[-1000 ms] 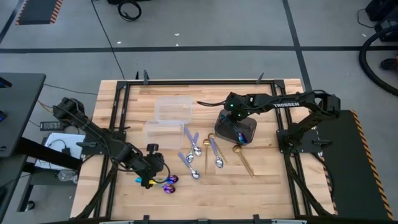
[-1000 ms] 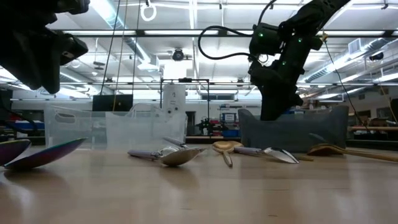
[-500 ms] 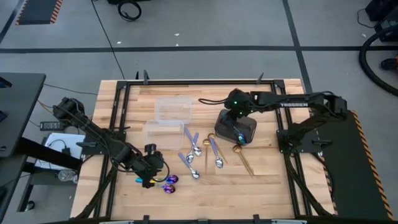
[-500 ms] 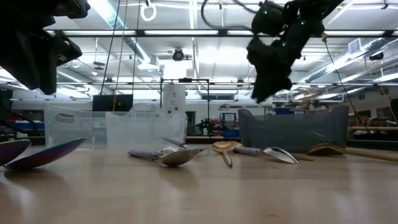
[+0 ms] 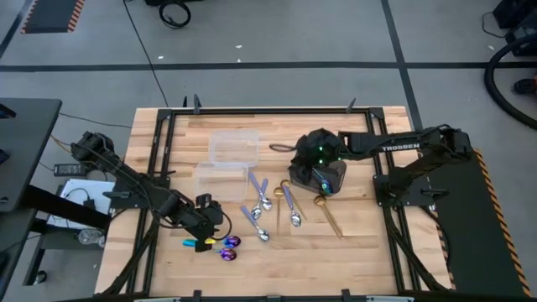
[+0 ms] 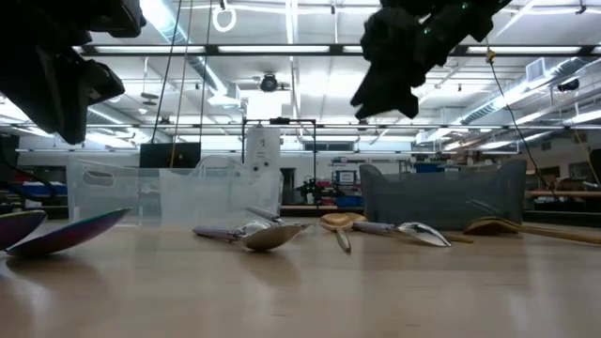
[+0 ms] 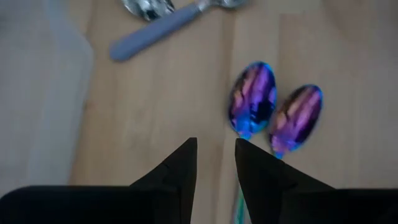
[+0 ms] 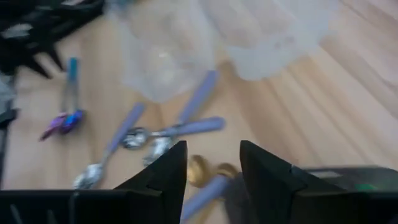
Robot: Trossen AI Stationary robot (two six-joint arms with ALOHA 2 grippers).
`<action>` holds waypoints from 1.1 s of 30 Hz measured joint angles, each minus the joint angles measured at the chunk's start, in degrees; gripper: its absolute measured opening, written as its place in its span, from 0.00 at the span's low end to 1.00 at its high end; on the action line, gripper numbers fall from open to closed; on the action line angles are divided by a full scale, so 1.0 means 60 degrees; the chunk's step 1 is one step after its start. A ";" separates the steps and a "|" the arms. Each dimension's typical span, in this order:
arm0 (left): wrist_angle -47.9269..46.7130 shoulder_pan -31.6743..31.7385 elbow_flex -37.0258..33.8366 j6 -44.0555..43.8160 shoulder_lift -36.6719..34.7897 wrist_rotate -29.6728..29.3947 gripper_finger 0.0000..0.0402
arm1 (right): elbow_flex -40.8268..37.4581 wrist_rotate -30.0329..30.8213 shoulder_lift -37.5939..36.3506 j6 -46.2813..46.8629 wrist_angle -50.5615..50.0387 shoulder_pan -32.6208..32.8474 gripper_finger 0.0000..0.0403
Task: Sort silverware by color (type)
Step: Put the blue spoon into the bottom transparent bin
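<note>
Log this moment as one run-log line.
left gripper: open, above iridescent spoons | right gripper: open, raised over bin | spoons: unsorted on table

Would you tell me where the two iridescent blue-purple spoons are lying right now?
In the high view, the two iridescent blue-purple spoons lie side by side near the table's front edge, left of centre, just beside the left gripper.
</note>
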 joint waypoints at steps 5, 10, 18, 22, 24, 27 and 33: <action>-0.0118 0.0286 0.0054 0.0293 0.0000 0.0301 0.29 | -0.0005 0.1100 0.0220 0.0062 0.0622 0.1202 0.35; -0.0141 0.0286 0.0054 0.1011 0.0000 0.0303 0.29 | -0.0011 0.2071 0.0715 0.0124 0.1740 0.1976 0.34; -0.0157 0.0263 0.0054 0.1196 0.0000 0.0290 0.29 | -0.0007 0.3539 0.1855 0.0333 0.3975 0.2909 0.34; -0.0252 0.0265 0.0054 0.1202 0.0000 -0.0080 0.34 | -0.0007 0.4050 0.2811 0.0310 0.5199 0.3274 0.34; -0.0230 0.0331 0.0054 0.1228 0.0000 -0.0094 0.39 | -0.0007 0.4089 0.3176 0.0245 0.5842 0.3387 0.34; -0.0248 0.0439 0.0054 0.1256 0.0000 0.0124 0.46 | -0.0007 0.4074 0.3517 0.0175 0.6194 0.3492 0.34; -0.0221 0.0531 0.0102 0.1374 0.0539 0.0453 0.49 | -0.0007 0.3941 0.3595 0.0121 0.6192 0.3514 0.33</action>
